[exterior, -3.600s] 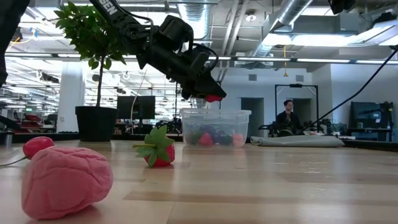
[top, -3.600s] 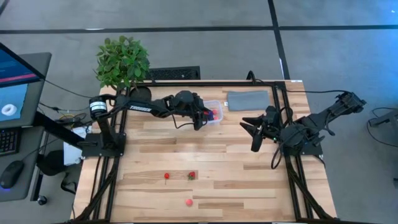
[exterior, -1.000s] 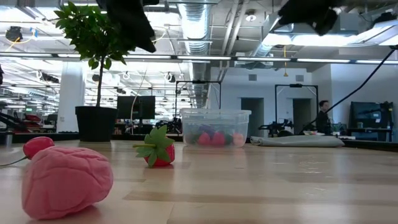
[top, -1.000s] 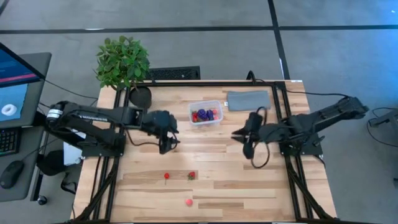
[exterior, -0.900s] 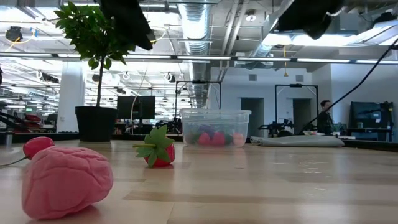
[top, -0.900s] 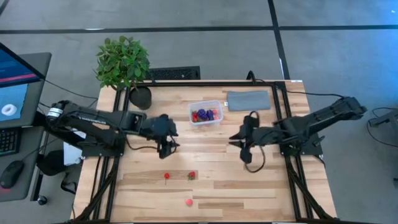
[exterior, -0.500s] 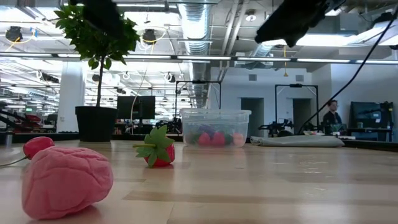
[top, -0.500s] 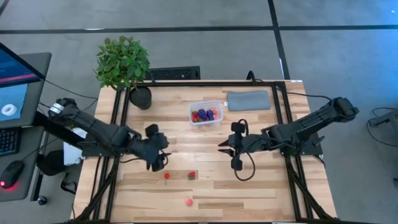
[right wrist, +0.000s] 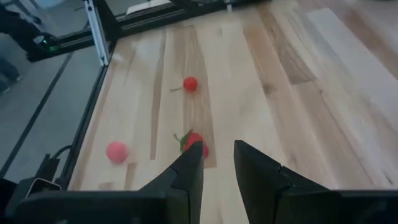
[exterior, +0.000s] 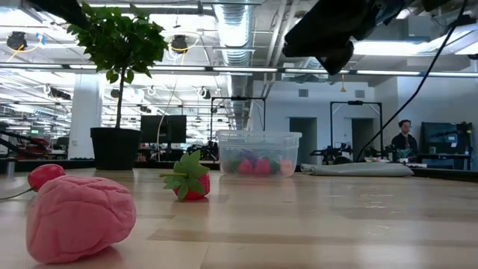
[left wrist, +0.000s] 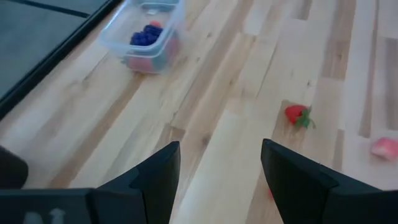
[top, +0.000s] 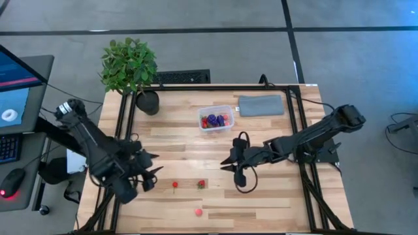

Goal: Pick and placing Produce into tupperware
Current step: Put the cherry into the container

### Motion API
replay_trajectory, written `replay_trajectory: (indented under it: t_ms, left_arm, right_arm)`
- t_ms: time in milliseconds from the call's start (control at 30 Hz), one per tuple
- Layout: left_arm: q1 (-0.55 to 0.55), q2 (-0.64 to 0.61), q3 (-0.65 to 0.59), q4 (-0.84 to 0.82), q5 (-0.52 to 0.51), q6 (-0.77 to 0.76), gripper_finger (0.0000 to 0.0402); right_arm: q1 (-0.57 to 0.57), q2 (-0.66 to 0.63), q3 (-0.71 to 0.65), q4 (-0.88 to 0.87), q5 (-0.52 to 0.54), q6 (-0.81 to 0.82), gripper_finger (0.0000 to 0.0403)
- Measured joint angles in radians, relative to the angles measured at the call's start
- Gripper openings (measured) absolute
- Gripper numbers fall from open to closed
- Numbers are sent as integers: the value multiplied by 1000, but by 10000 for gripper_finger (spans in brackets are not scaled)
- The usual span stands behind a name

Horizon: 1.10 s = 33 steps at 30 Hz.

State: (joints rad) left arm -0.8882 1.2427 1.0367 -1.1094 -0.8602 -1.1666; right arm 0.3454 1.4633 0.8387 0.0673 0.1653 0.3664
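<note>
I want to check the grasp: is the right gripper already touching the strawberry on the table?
Apart. In the high view the right gripper sits clear of the strawberry, with bare wood between them; its fingers are open and empty.

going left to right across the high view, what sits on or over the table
left claw → small red piece → pink piece → strawberry → tupperware → right claw → grey pad

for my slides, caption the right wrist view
Open right gripper poised over a strawberry, cherry and pink piece beyond.
</note>
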Motion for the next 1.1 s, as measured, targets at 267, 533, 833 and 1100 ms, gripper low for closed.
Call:
replay_trajectory:
  t_ms: [267,533,833,1100]
  left_arm:
    - [-126,2,-42,23,-21,-150,215]
    - [-148,3,-235,401,21,-39,215]
    - [-142,3,-446,694,102,-93,215]
    - [-101,3,-565,963,148,-4,215]
  right_arm:
    - [-11,14,53,2,88,0,113]
    - [1,-14,79,-2,164,0,113]
    - [68,-39,83,38,280,20,113]
    - [100,-49,83,39,356,38,113]
